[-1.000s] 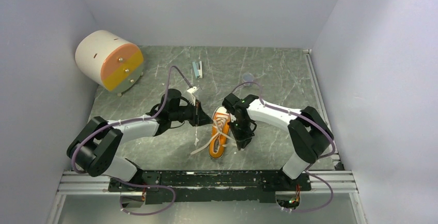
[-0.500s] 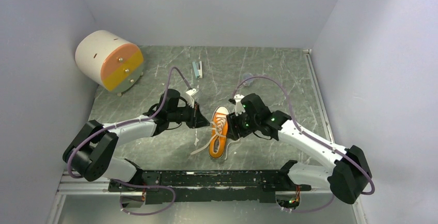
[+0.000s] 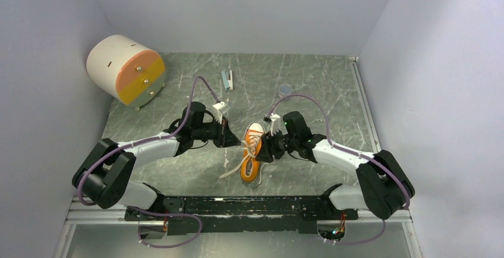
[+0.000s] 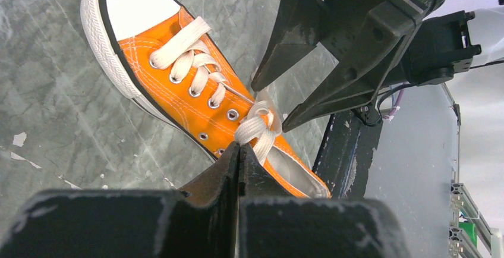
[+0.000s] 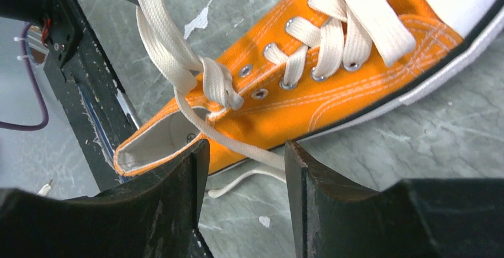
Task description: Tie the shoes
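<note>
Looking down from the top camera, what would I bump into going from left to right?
Drum → left gripper, pinching a lace → shoe → right gripper.

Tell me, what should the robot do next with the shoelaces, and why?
Probably close the right hand on the loose lace end that lies between its open fingers. The left hand is already shut on the other lace and holds it up off the orange shoe. Gripping the second one would likely let both hands start the knot.
</note>
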Available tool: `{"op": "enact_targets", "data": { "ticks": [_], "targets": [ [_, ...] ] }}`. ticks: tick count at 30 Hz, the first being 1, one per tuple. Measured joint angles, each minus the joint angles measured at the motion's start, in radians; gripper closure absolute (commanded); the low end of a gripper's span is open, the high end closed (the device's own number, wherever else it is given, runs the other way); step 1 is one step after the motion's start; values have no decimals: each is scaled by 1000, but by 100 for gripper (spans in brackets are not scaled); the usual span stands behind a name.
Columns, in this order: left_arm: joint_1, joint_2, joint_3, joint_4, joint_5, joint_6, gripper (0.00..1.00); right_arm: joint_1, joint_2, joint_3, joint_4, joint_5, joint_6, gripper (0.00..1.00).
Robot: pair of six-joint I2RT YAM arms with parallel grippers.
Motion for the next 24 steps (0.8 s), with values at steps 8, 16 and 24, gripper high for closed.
{"op": "enact_targets", "data": {
  "ticks": [8, 16, 24],
  "targets": [
    [9, 0, 0, 0, 21, 1, 95, -2, 48, -5, 89, -66, -7, 67],
    [33, 0, 0, -2, 39, 9, 95, -2, 40, -24, 101, -87, 6, 59],
    [39, -1, 0, -2, 53, 11, 95, -3, 60, -24, 100, -87, 6, 94]
  ]
}}
